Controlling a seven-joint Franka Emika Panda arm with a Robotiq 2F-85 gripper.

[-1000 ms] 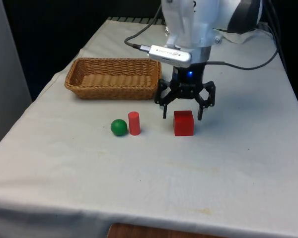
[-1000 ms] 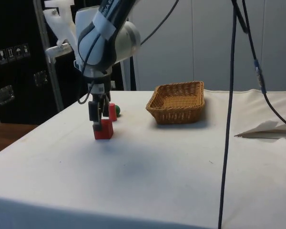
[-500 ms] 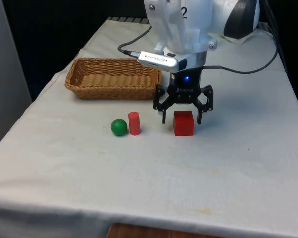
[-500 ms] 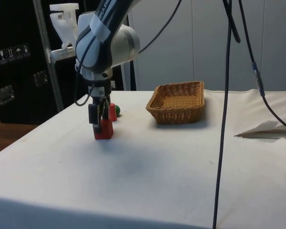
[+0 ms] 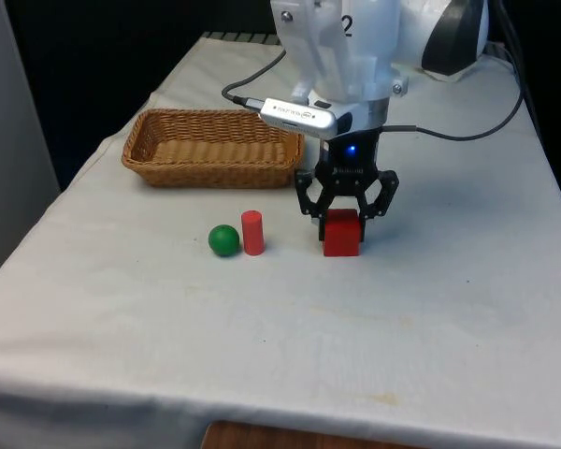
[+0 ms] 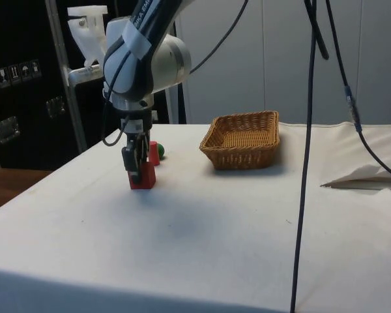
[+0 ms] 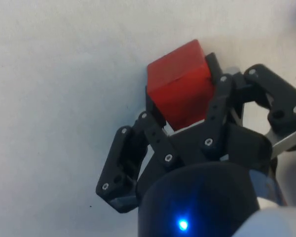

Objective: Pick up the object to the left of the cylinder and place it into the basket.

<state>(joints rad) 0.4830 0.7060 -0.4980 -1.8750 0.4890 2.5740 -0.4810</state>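
- Surface (image 5: 430, 318): all three small items are seen resting on the white cloth; nothing has been carried yet.
- Basket (image 5: 131, 154): set at the far side, towards the front view's left, well apart from the tool. No object is seen inside, so placement is not yet done.
- Tool (image 5: 344, 217): lowered over the red cube (image 5: 341, 238), fingers drawn in narrow and pressed on two opposite faces; the grip is confirmed in the wrist view.
- Red cube: held but judged not lifted, as its base looks in contact with the cloth in the side view. It sits to the front view's right of the red cylinder (image 5: 252, 233), i.e. on the robot's own left of it.
- Red cylinder: upright, untouched.
- Green ball (image 5: 223, 240): just beside the cylinder on the front view's left, untouched. This would be the target if "left" is read from the camera side; that ambiguity is flagged.
- Progress: approach and grasp judged done; lift, transfer to basket and release left.
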